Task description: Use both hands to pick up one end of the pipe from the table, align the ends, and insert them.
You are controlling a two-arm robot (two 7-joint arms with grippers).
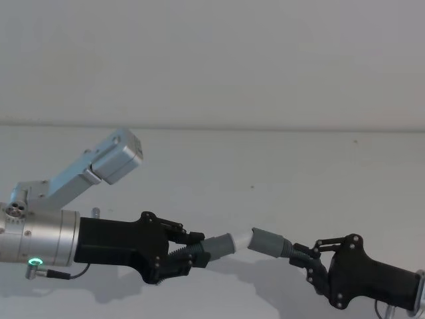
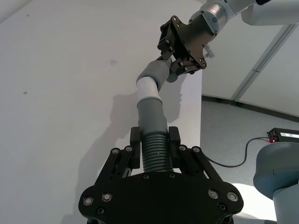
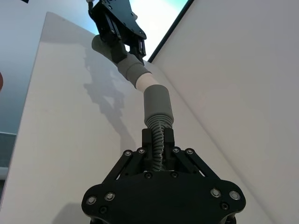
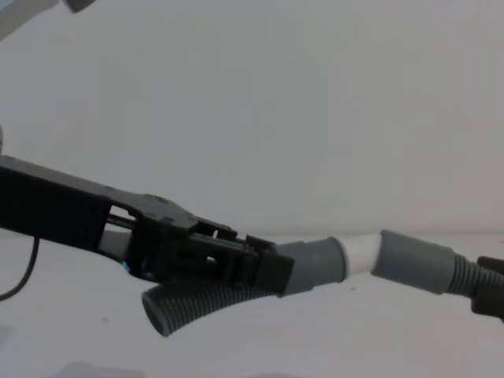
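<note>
- step: insertion, partly made. both hose pieces are held up off the table (image 1: 199, 159).
- left gripper (image 1: 192, 256) has its fingers clamped on the ribbed section of the left hose piece (image 4: 197, 303), just behind its grey cuff (image 1: 219, 246). that piece's free tail hangs down under the gripper.
- white tip (image 1: 242, 238) sticks out of that cuff toward the right; it is my landmark.
- wide open cuff (image 1: 267, 241) of the right hose piece (image 3: 158, 135) sits right of the white tip, its mouth touching or just over the tip's end. most of the white is exposed.
- right gripper (image 1: 312, 260) is further right of the tip, fingers closed on the ribs behind the wide cuff.
- alignment: left wrist view shows a clear kink at the white tip, so the axes aren't colinear.
- next, my read: straighten the two cuffs onto one line, then press them together until the white is covered. pushing while kinked risks jamming at the rim.
</note>
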